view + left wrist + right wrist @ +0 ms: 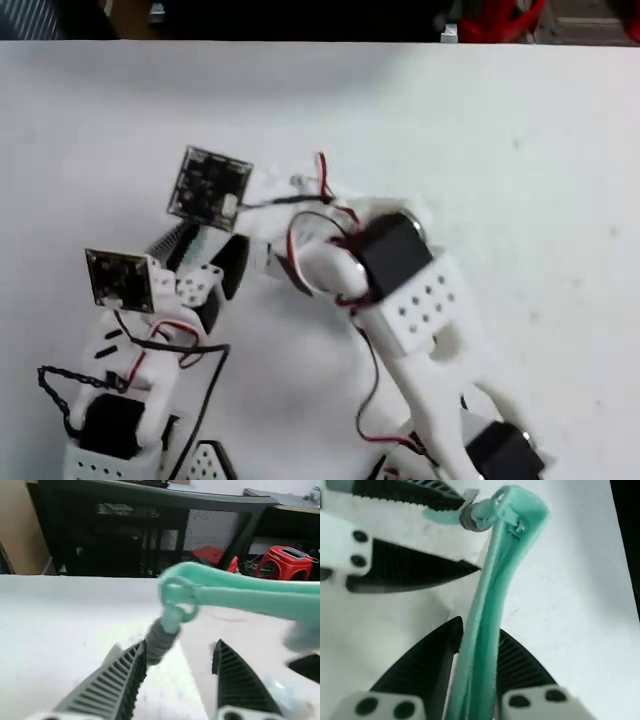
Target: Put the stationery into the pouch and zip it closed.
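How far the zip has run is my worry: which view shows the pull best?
The left wrist view: the grey pull hangs large from the ring of the pouch, beside one finger of the open left gripper. The right wrist view shows it smaller, at the pouch's far end. The high view looks onto the arms.

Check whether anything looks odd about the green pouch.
The mint-green fabric pouch bows where the right gripper pinches its edge; its grey zipper pull only leans against one finger of the open left gripper.
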Controlling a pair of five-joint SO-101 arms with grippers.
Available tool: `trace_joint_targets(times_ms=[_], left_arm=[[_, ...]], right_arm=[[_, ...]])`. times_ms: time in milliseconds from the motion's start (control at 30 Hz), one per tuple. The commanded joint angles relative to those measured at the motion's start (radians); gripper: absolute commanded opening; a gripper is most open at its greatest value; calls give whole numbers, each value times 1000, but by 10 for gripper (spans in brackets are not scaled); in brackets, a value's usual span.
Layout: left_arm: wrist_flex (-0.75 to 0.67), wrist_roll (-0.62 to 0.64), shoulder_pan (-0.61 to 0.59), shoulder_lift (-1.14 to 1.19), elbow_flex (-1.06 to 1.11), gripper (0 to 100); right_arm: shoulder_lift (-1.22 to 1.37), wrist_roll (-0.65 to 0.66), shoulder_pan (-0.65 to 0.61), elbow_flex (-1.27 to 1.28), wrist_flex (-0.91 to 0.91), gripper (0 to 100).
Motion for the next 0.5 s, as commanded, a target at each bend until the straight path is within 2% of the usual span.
trace_joint_targets(times_ms=[0, 67, 133, 200, 267, 333, 467], left_arm=[[-58, 9, -42, 5, 5, 213], [-57, 6, -41, 5, 5, 181], [-63, 3, -41, 5, 5, 93], [-63, -58, -33, 4, -6, 14], [-58, -126, 8, 4, -8, 33], [-54, -137, 45, 4, -5, 21], [-55, -135, 18, 4, -2, 22]], right_arm=[[-153, -8, -61, 64, 2, 20], [-193, -8, -71, 101, 2, 20], [-216, -8, -71, 132, 2, 20], [-229, -8, -71, 152, 1, 20], [-242, -6, -71, 161, 4, 20], [-245, -6, -71, 164, 4, 20], [-274, -5, -67, 169, 24, 20]])
